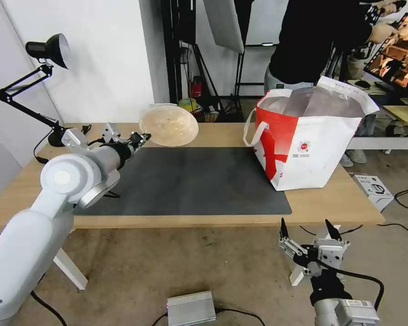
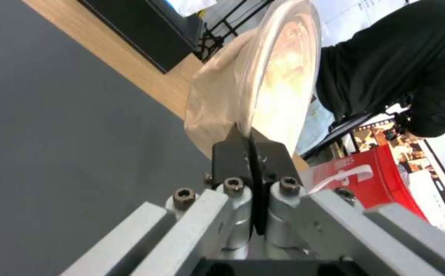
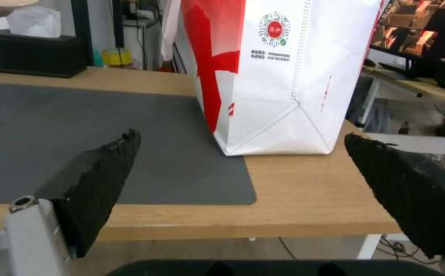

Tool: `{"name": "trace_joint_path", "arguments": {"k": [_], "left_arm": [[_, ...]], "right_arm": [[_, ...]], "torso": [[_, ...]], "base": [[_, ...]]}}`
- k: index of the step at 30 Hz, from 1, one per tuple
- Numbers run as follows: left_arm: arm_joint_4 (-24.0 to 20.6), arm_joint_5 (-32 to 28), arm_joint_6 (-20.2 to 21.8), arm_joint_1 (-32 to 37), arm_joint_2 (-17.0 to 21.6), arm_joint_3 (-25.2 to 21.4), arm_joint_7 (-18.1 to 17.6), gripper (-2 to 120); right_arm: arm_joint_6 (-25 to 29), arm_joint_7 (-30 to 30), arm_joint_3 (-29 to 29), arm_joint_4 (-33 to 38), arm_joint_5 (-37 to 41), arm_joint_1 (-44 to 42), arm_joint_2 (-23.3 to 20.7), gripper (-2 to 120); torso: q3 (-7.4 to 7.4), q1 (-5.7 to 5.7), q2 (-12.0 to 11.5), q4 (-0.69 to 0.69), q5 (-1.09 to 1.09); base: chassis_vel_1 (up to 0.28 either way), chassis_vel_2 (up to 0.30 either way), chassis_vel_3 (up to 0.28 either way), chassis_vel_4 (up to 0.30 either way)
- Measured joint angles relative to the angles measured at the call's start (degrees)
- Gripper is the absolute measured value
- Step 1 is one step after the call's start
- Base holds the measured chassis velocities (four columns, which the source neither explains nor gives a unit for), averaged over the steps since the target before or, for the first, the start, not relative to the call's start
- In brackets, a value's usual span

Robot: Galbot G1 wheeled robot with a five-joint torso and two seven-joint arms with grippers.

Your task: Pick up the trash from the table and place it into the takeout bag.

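Observation:
My left gripper [image 1: 143, 137] is shut on the rim of the shallow beige pulp bowl [image 1: 168, 125], one piece of the trash. It holds the bowl tilted on edge in the air over the back of the table [image 1: 331, 203]. In the left wrist view the two black fingers [image 2: 233, 153] pinch the bowl [image 2: 263, 84] at its edge. The red-and-white takeout bag [image 1: 303, 145] stands open on the table's right side, partly on the dark grey mat [image 1: 190, 181]. My right gripper [image 1: 306, 225] hangs open in front of the table's front edge, facing the takeout bag [image 3: 283, 76].
A black desk lamp [image 1: 45, 50] is clamped at the table's far left. A black tissue box [image 3: 28, 53] sits at the back edge. A person stands behind the bag. A grey metal box [image 1: 190, 308] and a white carton [image 1: 371, 188] lie on the floor.

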Motion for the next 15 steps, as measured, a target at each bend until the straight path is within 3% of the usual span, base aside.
{"name": "trace_joint_path", "arguments": {"k": [15], "left_arm": [[1.62, 1.13, -0.55, -3.33, -0.22, 3.11, 1.09, 0]], "right_arm": [[0.00, 0.00, 0.00, 0.00, 0.00, 0.00, 0.00, 100]], "torso": [[0.00, 0.00, 0.00, 0.00, 0.00]], "base": [[0.000, 0.000, 0.000, 0.000]]}}
